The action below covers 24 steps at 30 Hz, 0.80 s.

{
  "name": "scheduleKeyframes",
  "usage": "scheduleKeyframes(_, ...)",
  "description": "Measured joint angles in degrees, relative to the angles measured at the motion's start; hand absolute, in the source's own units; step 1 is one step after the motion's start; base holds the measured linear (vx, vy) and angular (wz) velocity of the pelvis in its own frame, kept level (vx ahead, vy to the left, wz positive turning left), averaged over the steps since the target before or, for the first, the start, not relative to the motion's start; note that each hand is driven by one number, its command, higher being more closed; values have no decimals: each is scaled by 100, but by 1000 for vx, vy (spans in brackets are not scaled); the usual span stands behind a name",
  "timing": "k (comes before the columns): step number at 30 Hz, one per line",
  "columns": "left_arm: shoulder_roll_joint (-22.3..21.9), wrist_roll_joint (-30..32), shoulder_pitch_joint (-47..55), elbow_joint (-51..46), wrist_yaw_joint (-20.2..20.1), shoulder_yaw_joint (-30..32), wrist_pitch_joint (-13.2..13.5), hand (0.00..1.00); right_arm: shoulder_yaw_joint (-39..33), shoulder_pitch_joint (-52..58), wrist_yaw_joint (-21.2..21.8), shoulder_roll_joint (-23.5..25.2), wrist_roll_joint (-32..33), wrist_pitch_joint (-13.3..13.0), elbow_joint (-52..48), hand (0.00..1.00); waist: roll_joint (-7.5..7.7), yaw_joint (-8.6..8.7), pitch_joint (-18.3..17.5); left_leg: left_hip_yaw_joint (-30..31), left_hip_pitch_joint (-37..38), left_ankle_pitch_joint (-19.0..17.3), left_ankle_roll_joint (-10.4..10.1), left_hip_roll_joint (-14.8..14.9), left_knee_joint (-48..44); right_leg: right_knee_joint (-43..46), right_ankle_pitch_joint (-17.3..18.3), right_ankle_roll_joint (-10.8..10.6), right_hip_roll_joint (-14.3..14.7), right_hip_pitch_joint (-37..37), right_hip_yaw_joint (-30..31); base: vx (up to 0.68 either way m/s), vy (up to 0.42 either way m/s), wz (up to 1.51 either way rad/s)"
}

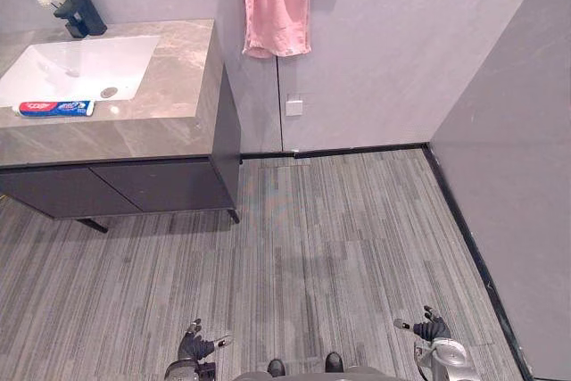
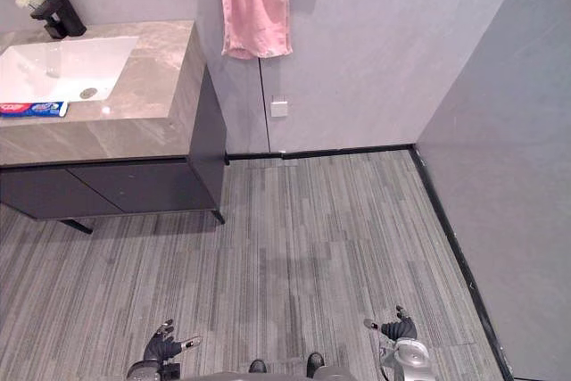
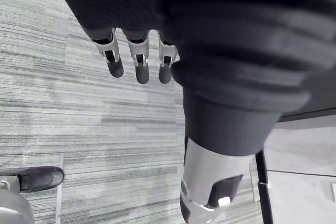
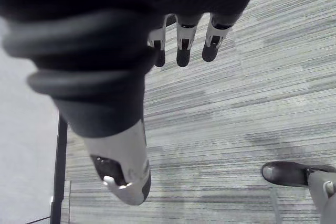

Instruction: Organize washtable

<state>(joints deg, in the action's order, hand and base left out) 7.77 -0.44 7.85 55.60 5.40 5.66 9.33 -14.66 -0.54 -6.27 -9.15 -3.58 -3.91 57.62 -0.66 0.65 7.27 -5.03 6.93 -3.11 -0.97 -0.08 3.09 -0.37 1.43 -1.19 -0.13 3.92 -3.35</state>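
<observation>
A marble-topped washtable stands at the upper left with a white sink set into it. A red-and-blue toothpaste box lies flat on the counter at the sink's front edge. A black faucet rises behind the sink. My left hand hangs low at the bottom left, far from the washtable, its fingers relaxed and holding nothing. My right hand hangs at the bottom right, its fingers also relaxed and empty.
A pink towel hangs on the wall to the right of the washtable. Dark cabinet doors sit under the counter. A white wall socket is below the towel. Grey striped floor stretches to the right wall.
</observation>
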Motion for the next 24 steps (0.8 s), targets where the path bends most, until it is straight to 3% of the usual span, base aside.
scheduleKeyframes(19,-67,3,7,-4,1,-176,-6,0,128,82,-8,140,18,36,-2,0,52,-24,-13,-159,-194,-33,44,-2,37,-2,28,-34,10,-257,103,0,-8,-4)
scheduleKeyframes(22,-66,4,-8,-112,2,-177,-9,0,115,29,-13,136,34,37,-12,0,48,-74,-11,-343,-342,-251,92,-1,-211,73,79,-79,9,-400,300,79,27,-34)
scheduleKeyframes(24,-60,4,-14,-281,5,-216,-9,0,99,-17,-18,124,78,38,-50,0,24,-126,0,-469,-461,-512,135,0,-547,461,323,-120,-10,-591,415,107,47,-30)
